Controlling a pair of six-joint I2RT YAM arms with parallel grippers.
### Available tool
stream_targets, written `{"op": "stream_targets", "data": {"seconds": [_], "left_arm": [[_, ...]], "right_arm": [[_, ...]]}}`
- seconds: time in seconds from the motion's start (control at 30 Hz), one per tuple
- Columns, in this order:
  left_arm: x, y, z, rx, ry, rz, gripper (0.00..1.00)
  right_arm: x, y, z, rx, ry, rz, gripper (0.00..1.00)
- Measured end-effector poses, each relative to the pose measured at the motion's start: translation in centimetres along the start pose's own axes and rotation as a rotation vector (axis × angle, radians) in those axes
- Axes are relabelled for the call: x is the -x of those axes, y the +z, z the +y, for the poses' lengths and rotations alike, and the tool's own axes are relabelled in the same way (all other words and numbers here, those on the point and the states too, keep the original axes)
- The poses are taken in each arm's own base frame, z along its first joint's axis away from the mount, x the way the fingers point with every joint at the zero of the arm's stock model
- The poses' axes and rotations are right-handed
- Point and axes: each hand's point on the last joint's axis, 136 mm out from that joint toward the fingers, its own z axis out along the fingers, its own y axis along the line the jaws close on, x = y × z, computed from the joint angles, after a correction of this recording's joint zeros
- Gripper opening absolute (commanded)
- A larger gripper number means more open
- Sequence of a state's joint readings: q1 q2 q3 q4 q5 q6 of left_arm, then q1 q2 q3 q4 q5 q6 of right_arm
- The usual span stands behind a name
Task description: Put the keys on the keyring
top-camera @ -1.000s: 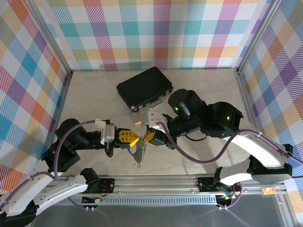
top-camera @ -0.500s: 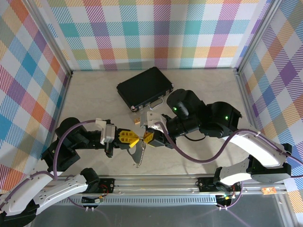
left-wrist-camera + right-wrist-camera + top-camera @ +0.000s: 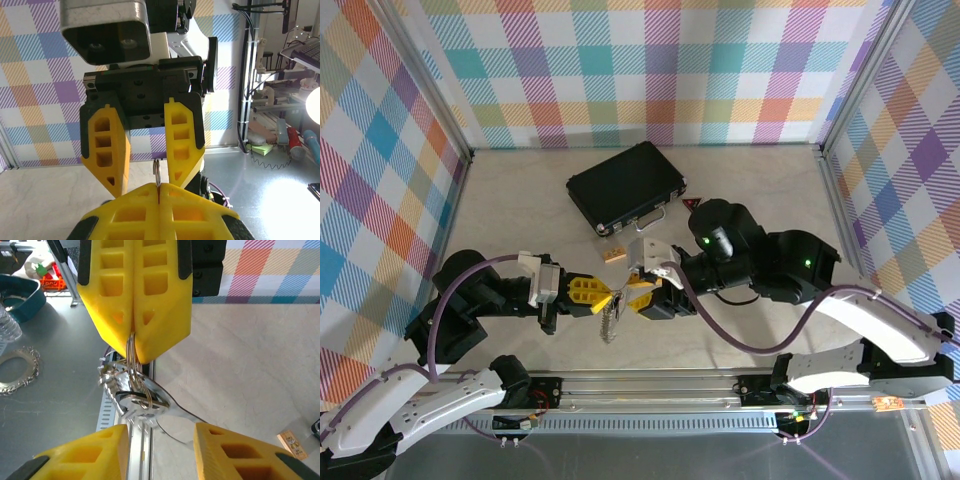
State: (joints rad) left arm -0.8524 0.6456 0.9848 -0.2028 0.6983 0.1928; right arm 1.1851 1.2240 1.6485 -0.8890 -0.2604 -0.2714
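My left gripper (image 3: 608, 295) is shut on the keyring (image 3: 131, 356), thin silvery wire loops that come out between its yellow fingertips (image 3: 150, 335). The keys (image 3: 137, 395), a silver bunch with one dark-headed piece, hang from the loops above the table's front edge. In the top view the keys (image 3: 610, 320) dangle between both grippers. The ring's edge (image 3: 157, 175) pokes up out of my shut left gripper (image 3: 158, 186). My right gripper (image 3: 160, 435) faces it, open, its fingers on either side below the bunch and touching nothing. From above, my right gripper (image 3: 634, 294) stands just right of the keys.
A black case (image 3: 625, 185) with a silver handle lies at the back centre. A small tan wooden block (image 3: 613, 256) sits just behind the grippers, and a red-and-black triangle (image 3: 694, 203) beside the right arm. The aluminium rail (image 3: 650, 385) runs along the near edge.
The right arm has shifted right and slightly nearer, uncovering the wooden block. The key bunch hangs a little higher and closer to the left fingers. The left arm has hardly moved.
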Motion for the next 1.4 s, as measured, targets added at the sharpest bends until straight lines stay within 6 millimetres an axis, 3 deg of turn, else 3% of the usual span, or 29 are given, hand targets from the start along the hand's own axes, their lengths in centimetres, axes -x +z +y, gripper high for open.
{"op": "stream_targets", "data": {"seconds": [0.37,0.9,1.4], "left_arm": [[0.3,0.0,0.5,0.027,-0.004,-0.01,0.0],[1.2,-0.2,0.8,0.053,0.013,-0.044,0.0],[0.9,-0.4,1.9,0.125,0.019,-0.046,0.0]], "right_arm": [[0.2,0.6,0.0,-0.008,0.017,-0.113,0.35],[0.2,2.4,-0.6,-0.009,0.062,-0.176,0.47],[0.6,2.6,-1.0,-0.023,0.077,-0.204,0.51]]}}
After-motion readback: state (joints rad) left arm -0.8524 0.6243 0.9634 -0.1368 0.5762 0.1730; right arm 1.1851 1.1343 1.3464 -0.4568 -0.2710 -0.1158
